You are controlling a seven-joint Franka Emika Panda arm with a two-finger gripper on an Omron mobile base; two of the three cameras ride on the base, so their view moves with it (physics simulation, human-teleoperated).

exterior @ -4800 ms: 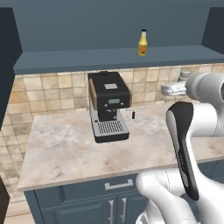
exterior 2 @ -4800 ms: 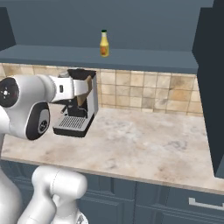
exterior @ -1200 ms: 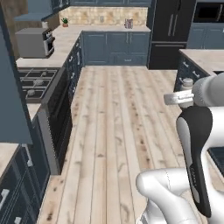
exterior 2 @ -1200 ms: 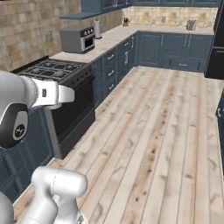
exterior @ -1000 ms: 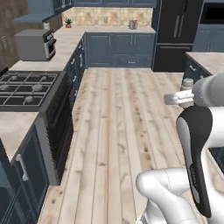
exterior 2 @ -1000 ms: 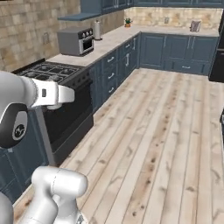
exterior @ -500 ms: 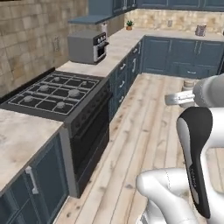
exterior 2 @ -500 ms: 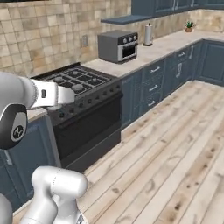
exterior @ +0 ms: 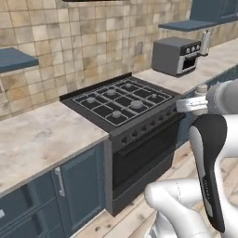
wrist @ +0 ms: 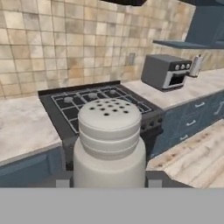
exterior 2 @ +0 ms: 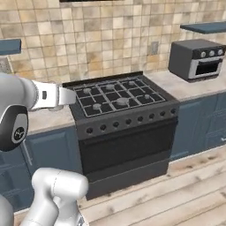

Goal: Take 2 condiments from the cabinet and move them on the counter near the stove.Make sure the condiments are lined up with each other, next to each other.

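Observation:
One of the condiments, a grey-white shaker [wrist: 109,140] with a perforated domed lid, stands upright between my fingertips [wrist: 62,183], and my gripper [wrist: 107,183] is shut on it. In the left base view the shaker [exterior: 201,88] sits at my hand, in the air in front of the stove's right end. The black gas stove [exterior: 121,100] [exterior 2: 117,99] [wrist: 96,103] stands ahead. The beige marbled counter [exterior: 37,135] [exterior 2: 44,119] [wrist: 22,127] lies to its left. The cabinet is out of view.
A grey toaster oven [exterior: 176,56] [exterior 2: 194,59] [wrist: 164,72] sits on the counter right of the stove, with a white paper towel roll behind it. Blue wall shelves [exterior: 14,59] [exterior 2: 205,27] jut out on both sides. Blue cupboards [exterior: 79,186] and wooden floor [exterior 2: 176,198] lie below.
The whole picture has shifted: the base has swung to face the stove, which now shows nearer and more square-on. The shaker stays in my shut gripper.

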